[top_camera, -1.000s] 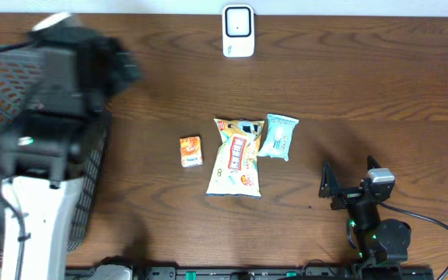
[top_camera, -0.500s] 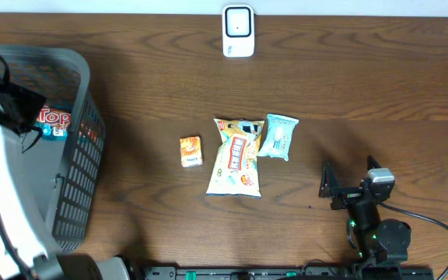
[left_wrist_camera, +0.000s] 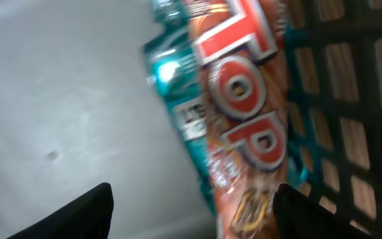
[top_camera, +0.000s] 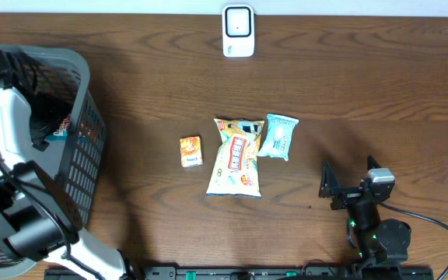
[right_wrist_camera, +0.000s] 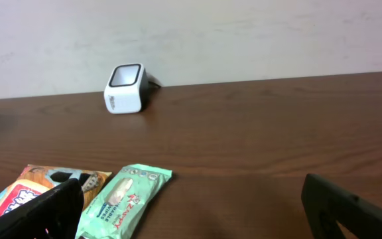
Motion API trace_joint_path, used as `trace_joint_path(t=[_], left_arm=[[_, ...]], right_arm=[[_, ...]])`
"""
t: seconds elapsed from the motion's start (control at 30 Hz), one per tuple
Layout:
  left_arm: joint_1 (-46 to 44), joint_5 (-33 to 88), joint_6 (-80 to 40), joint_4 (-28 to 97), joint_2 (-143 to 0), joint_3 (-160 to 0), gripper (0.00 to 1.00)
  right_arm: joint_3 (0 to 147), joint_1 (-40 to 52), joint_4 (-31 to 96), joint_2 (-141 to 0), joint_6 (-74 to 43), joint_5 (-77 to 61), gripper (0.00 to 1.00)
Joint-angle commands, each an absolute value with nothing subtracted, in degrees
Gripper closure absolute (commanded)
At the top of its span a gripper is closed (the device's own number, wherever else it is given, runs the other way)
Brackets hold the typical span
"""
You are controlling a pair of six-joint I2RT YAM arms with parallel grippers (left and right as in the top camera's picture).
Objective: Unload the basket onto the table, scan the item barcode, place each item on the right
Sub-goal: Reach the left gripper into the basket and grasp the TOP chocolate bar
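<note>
overhead, the left arm bends down into the grey plastic mesh basket (top_camera: 92, 159) at the left end of the dark brown wooden table (top_camera: 379, 93). the left wrist view shows why: the left gripper (left_wrist_camera: 194, 202) hangs with its dark fingers spread wide over the red and orange foil snack packet (left_wrist_camera: 244, 113). that packet lies slanted on the basket's pale floor against the mesh wall (a teal wrapper edge shows beside it). nothing looks pinched, so i judge this packet to be dealt with and the basket to be the place where finished items are put. the white barcode scanner (top_camera: 238, 31) stands at the far edge of the table, facing the arms, so an item can be held up to its window. three things lie together mid-table, well apart from the scanner: a small orange carton (top_camera: 191, 150), a yellow and white crisp bag (top_camera: 237, 158) and a mint green wrapped bar (top_camera: 278, 136), whose edge touches the bag. these look like the items left to scan. the right gripper (right_wrist_camera: 191, 206) is held raised near the front edge, jaws wide apart and holding nothing, aimed past the bar toward the scanner and seemingly parked clear of the work.
</note>
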State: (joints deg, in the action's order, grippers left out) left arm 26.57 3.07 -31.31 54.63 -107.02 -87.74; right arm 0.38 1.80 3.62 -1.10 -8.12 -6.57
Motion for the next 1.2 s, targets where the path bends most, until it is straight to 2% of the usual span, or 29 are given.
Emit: trace_joint_path(t=[0.0,0.33,0.43,0.5,0.6,0.63,0.67,0.93,1.17], left_arm=[[26.55,8.27,-28.27,52.53,-108.81,-87.96,0.23],[26.48,8.43,-28.03,50.68,-114.30,-87.96,0.23],[26.24,8.60,-27.29,51.07,-115.98,-87.96,0.41],[26.02,8.58,-25.85,51.55,-116.40,-87.96,0.57],[25.96,8.56,-22.17,51.99,-116.38,-87.96,0.72],[25.98,8.56,-20.62,52.29,-116.38,-87.96,0.80],[26.09,8.54,-19.46,52.73,-116.36,-87.99,0.92],[28.95,8.38,-18.92,56.75,-112.05,-89.12,0.93],[30.06,8.60,-19.16,57.58,-95.70,-89.82,0.93]], right_arm=[[0.34,2.13,3.86,-1.04,-8.54,-6.33,0.01],[0.34,2.13,3.84,-1.04,-8.54,-6.33,0.01],[0.34,2.13,3.84,-1.04,-8.54,-6.33,0.01],[0.34,2.13,3.84,-1.04,-8.54,-6.33,0.01],[0.34,2.13,3.84,-1.04,-8.54,-6.33,0.01],[0.34,2.13,3.84,-1.04,-8.54,-6.33,0.01],[0.34,2.13,3.84,-1.04,-8.54,-6.33,0.01],[0.34,2.13,3.86,-1.04,-8.54,-6.33,0.01],[0.34,2.13,3.86,-1.04,-8.54,-6.33,0.01]])
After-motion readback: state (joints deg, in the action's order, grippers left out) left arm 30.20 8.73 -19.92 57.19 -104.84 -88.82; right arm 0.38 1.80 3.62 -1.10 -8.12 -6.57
